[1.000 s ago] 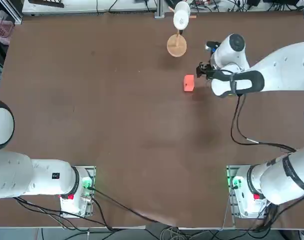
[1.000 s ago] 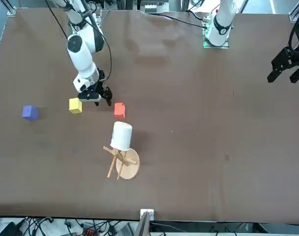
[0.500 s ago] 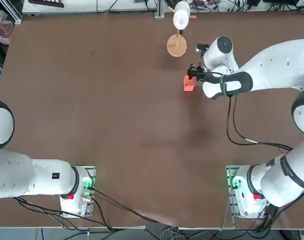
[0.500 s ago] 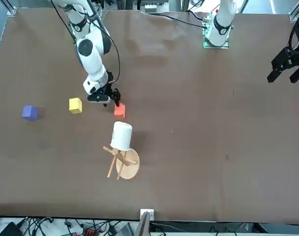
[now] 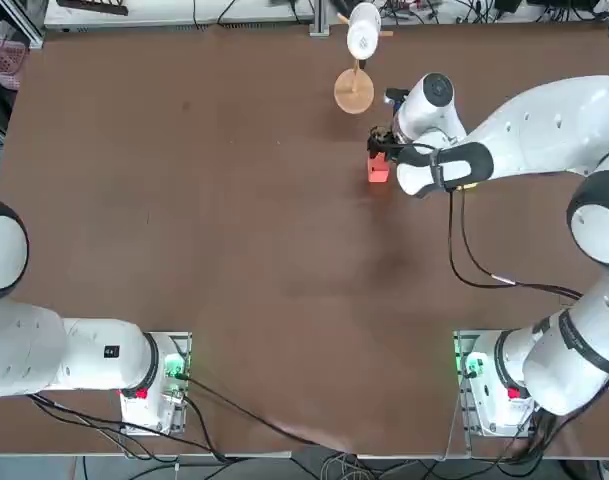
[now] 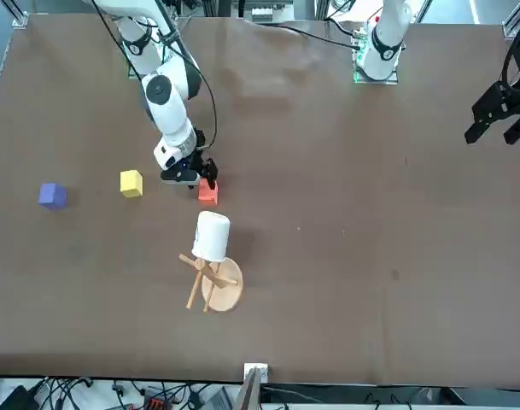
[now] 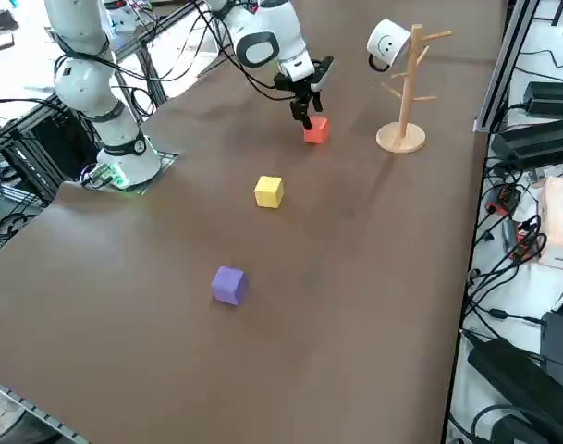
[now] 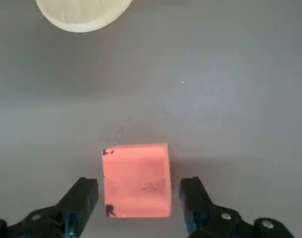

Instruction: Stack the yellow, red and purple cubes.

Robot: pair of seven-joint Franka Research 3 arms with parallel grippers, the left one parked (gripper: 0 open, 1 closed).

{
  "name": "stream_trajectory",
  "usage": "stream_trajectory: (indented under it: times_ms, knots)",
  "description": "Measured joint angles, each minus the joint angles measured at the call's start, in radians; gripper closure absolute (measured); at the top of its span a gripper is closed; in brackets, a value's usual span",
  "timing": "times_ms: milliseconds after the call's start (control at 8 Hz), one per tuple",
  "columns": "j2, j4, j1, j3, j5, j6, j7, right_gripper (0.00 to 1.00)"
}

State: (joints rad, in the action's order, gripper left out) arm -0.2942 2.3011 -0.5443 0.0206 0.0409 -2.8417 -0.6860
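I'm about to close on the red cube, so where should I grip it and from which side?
Grip the red cube from straight above, on its two opposite flat side faces. The right gripper is open and lined up above it, one finger to each side, square to the cube. The wooden stand stands apart, so a vertical approach looks clear.

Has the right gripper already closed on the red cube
No, in the wrist view the right gripper is open, its fingers lined up above either side of the red cube with gaps showing.
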Motion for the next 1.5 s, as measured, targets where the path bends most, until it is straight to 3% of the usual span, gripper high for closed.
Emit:
stream_trajectory:
  times_ms: [1250,1375,1500]
  knots:
    - [-0.073,-0.032,-0.019,-0.01,0.0,0.001,-0.016,0.0]
    - [-0.08,-0.039,-0.019,-0.013,0.0,0.001,-0.016,0.05]
    - [-0.082,-0.044,-0.018,-0.016,0.0,0.001,-0.016,0.18]
